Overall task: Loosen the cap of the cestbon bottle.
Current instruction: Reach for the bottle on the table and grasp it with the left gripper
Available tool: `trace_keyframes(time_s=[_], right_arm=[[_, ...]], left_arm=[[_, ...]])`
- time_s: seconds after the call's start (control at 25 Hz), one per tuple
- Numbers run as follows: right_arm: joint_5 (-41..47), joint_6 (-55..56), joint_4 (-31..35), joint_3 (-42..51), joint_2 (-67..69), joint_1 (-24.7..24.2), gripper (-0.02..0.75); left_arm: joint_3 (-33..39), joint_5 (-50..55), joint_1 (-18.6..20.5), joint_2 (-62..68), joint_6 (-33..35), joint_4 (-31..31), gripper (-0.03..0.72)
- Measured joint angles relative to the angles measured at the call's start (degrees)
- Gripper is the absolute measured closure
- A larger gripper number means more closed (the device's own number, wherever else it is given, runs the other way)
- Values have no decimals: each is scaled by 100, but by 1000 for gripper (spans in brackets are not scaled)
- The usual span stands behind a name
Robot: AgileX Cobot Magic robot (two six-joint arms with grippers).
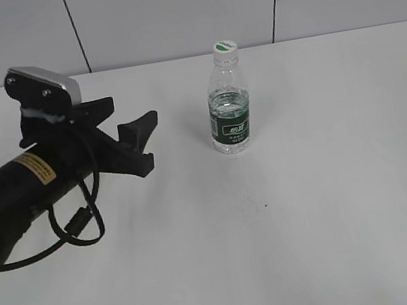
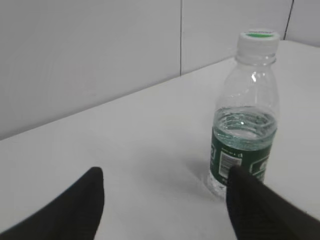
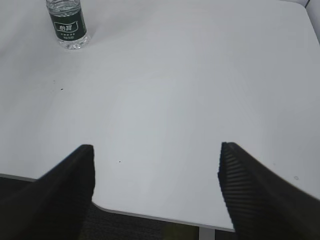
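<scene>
Looks like a lab or robot test cell, not a home. Plain white table (image 1: 338, 216), nothing domestic on it, backed at 12 o'clock by a bare pale panelled wall (image 1: 166, 11) with dark vertical seams. A black robot arm (image 1: 16, 190) with a loose cable (image 1: 82, 218) and a wrist camera housing (image 1: 42, 85) lies at 9 o'clock.
</scene>
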Motion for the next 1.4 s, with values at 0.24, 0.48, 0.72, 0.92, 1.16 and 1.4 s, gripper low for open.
trace_keyframes(time_s=[0.24, 0.48, 0.72, 0.92, 1.16, 1.4], right_arm=[[0, 0, 0, 0, 0, 0, 150], [0, 0, 0, 0, 0, 0, 150], [0, 0, 0, 0, 0, 0, 150], [0, 0, 0, 0, 0, 0, 150], [0, 0, 0, 0, 0, 0, 150], [0, 0, 0, 0, 0, 0, 150]], left_arm=[[-5, -1357, 6, 787, -19, 144, 221], [-209, -1580, 29, 1271, -26, 392, 221], [-791, -1587, 29, 1861, -304, 1323, 221], [-1388, -1587, 29, 2189, -327, 1593, 221], [-1491, -1592, 29, 2261, -337, 1824, 221], [-1497, -1597, 29, 2288, -337, 1876, 160]])
